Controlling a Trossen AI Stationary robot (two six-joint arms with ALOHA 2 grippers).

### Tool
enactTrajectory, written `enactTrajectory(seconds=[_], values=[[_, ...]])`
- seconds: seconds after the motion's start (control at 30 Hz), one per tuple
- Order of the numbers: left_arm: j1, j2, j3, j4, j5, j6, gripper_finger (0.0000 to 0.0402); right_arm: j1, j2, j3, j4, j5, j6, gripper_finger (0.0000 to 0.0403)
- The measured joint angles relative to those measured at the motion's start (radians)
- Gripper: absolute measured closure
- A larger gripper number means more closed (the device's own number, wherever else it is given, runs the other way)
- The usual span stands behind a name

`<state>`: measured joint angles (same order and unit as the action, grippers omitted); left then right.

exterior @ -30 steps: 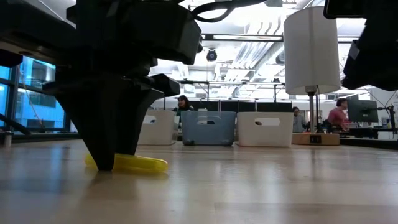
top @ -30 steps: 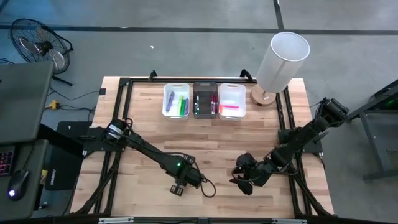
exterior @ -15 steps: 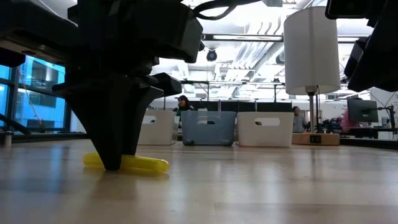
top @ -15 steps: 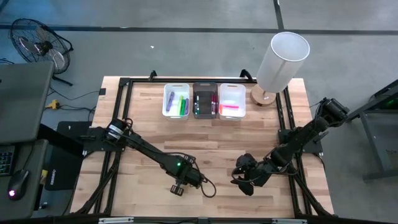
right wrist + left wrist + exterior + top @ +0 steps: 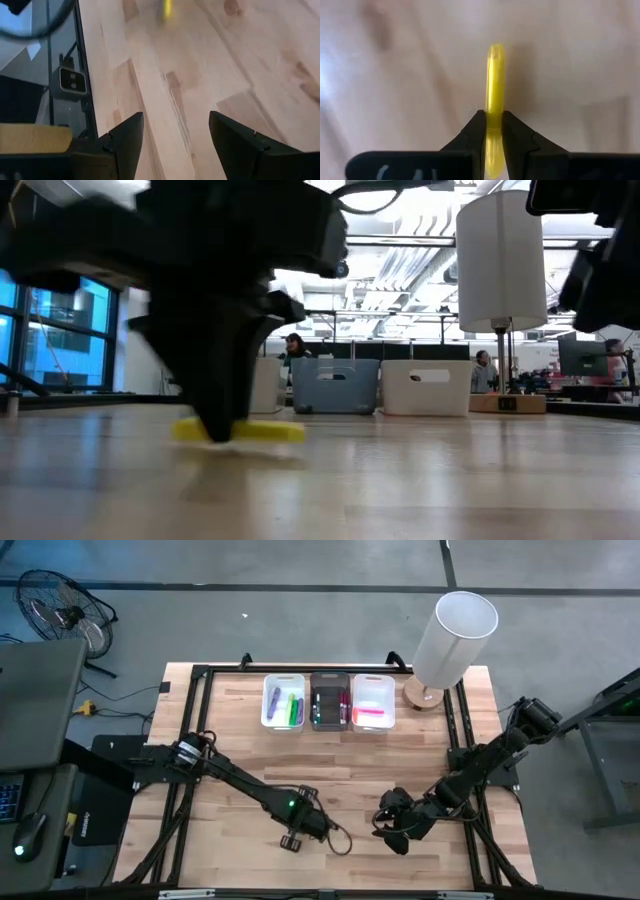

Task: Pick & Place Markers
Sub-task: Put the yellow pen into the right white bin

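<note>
A yellow marker (image 5: 262,430) is in my left gripper (image 5: 222,432), which is shut on it close to the table's near edge (image 5: 293,839). The left wrist view shows the marker (image 5: 494,75) reaching out past the fingers. My right gripper (image 5: 386,830) hangs open over bare wood to the right of it, touching nothing (image 5: 175,135). A yellow blur in its wrist view is the same marker (image 5: 167,7). More markers lie in the bins at the far edge: purple and green ones (image 5: 288,705), pink ones (image 5: 370,716). My left gripper pinches the yellow marker's barrel (image 5: 494,107) between its two fingers (image 5: 476,131), left of the marker's middle. The fingers come from above and point down, one on each side of the barrel. The marker lies level, low over the wood; whether it touches the table I cannot tell.
Three bins stand in a row at the far edge: white (image 5: 283,685), dark (image 5: 330,682), white (image 5: 372,687). A lamp with a white shade (image 5: 452,635) stands at the far right corner. A black frame (image 5: 190,740) runs along the table's sides. People sit in the room behind.
My left gripper has moved a little toward the table's right edge, and the yellow marker has gone with it. In the low view the marker now sits slightly higher than before. The right arm has moved slightly.
</note>
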<state>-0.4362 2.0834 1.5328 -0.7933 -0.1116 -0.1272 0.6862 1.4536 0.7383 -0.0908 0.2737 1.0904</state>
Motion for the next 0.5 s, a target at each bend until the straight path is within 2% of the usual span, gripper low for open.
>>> enactTrajectory(seconds=[0.1, 0.5], values=[[0.019, -0.001, 0.014, -0.014, -0.009, -0.013, 0.0368, 0.006, 0.0, 0.0, -0.021, -0.031, 0.009, 0.0187], [0.091, -0.014, 0.093, -0.021, 0.022, -0.035, 0.0369, 0.055, 0.0, 0.0, -0.145, -0.04, 0.036, 0.0187]])
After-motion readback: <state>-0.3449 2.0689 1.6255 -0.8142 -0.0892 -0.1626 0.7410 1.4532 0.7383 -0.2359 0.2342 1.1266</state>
